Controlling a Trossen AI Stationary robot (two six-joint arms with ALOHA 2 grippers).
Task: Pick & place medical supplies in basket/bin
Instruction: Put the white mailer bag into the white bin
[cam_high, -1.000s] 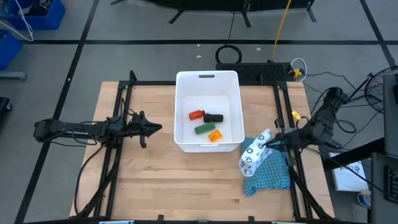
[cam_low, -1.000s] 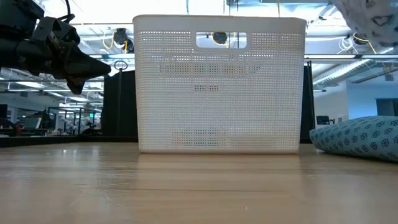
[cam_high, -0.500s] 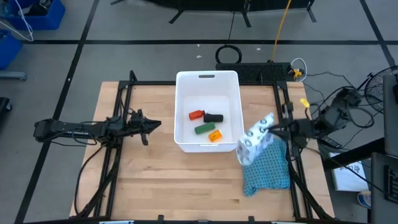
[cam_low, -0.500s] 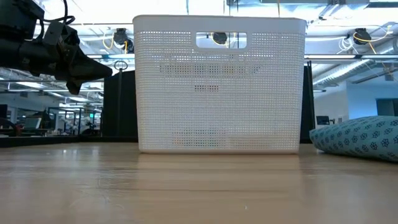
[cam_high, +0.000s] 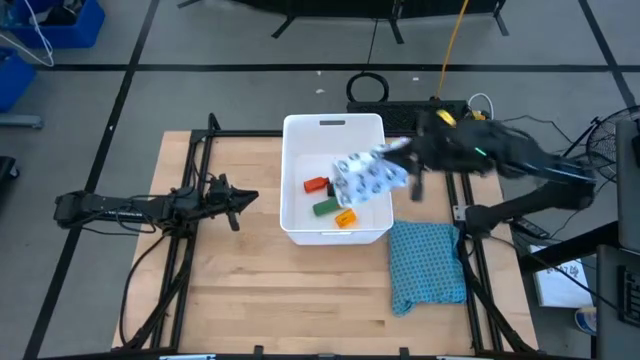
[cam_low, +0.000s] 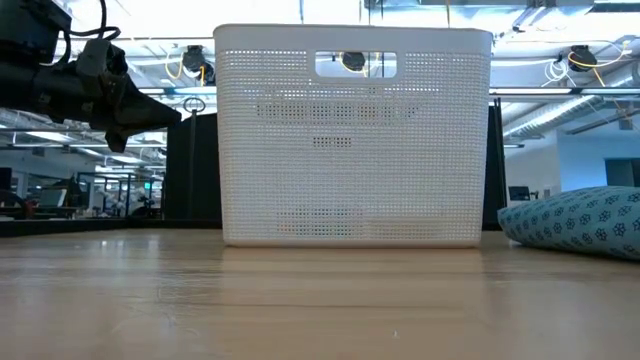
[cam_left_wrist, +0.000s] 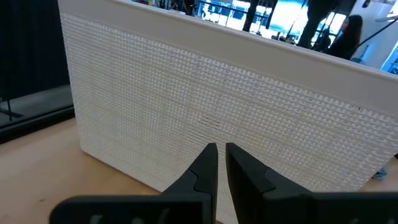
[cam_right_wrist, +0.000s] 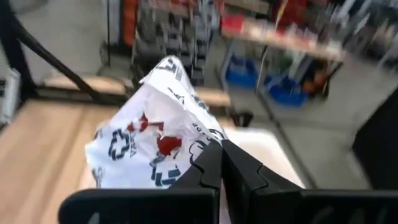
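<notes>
The white bin (cam_high: 335, 125) stands mid-table, and its perforated wall fills the low view (cam_low: 350, 140) and the left wrist view (cam_left_wrist: 217, 93). Inside lie a red piece (cam_high: 316, 185), a green piece (cam_high: 325, 207) and an orange piece (cam_high: 345, 217); the black one is partly hidden under the pouch. My right gripper (cam_high: 398, 158) hovers over the bin's right half, shut on the white printed pouch (cam_high: 365, 178) (cam_right_wrist: 155, 137). My left gripper (cam_high: 245, 200) (cam_left_wrist: 221, 155) waits shut, left of the bin, pointing at its wall. My right gripper pinches the pouch between its two fingers at the pouch's edge (cam_right_wrist: 200, 148), coming roughly level from the table's right. The pouch sticks out past the fingertips toward the table's left. It is lifted clear, above the bin's inside, and looks crumpled.
The teal-blue textured cloth (cam_high: 428, 265) (cam_low: 580, 220) lies on the table right of the bin, near the right frame rail. Bare wood stretches along the near edge and between the left gripper and the bin. Black frame rails run along both sides.
My right gripper has swung from the table's right edge toward the left and far side, carrying the pouch up off the teal cloth and over the bin. It has stayed shut on the pouch. The cloth now lies flat and uncovered.
</notes>
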